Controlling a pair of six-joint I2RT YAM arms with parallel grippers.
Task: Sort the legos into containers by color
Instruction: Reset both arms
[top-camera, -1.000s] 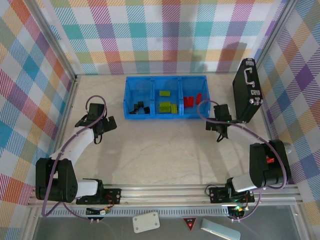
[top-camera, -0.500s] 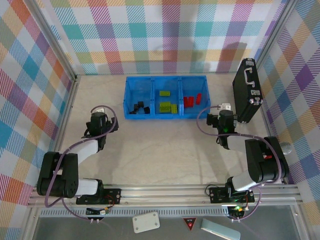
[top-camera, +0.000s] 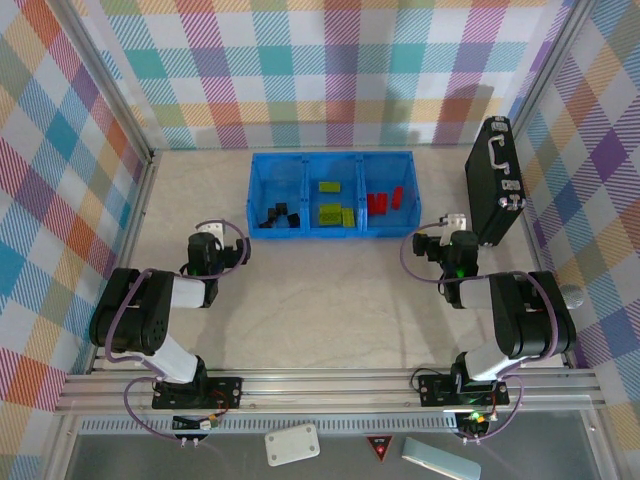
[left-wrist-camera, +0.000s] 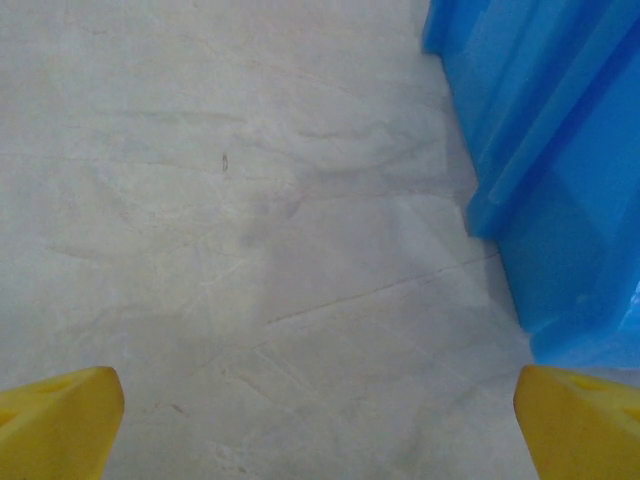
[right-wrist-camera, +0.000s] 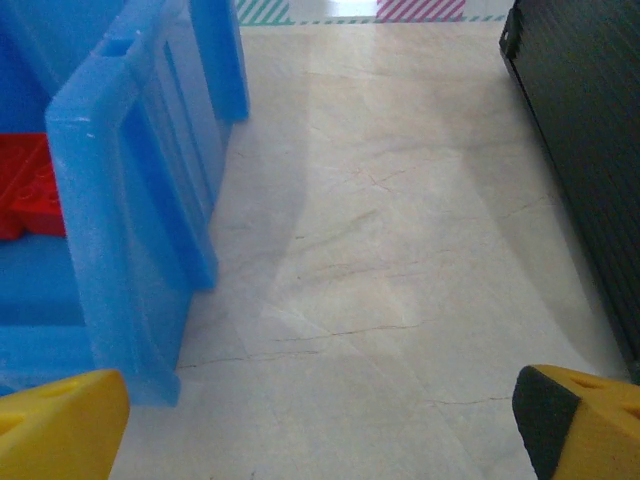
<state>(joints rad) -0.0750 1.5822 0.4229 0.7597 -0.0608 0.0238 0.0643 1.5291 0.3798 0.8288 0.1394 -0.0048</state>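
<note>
Your left gripper (left-wrist-camera: 318, 425) and right gripper (right-wrist-camera: 320, 425) both stand spread wide, nothing between the fingers. The blue containers (top-camera: 330, 156) sit toward the far edge of the worktop (top-camera: 330, 300), filled by color (black legos (top-camera: 275, 216) left, green legos (top-camera: 335, 212) middle, red legos (top-camera: 382, 201) right). The left gripper is beside their left end, the right gripper between them and the black case (top-camera: 495, 180).

Near table (top-camera: 330, 300) open — blue bin (top-camera: 330, 234) blocks rear-centre, black case (top-camera: 494, 185) far right.

Pale table (top-camera: 330, 300) — blue bin (top-camera: 330, 155), black case (top-camera: 488, 198) on it
</note>
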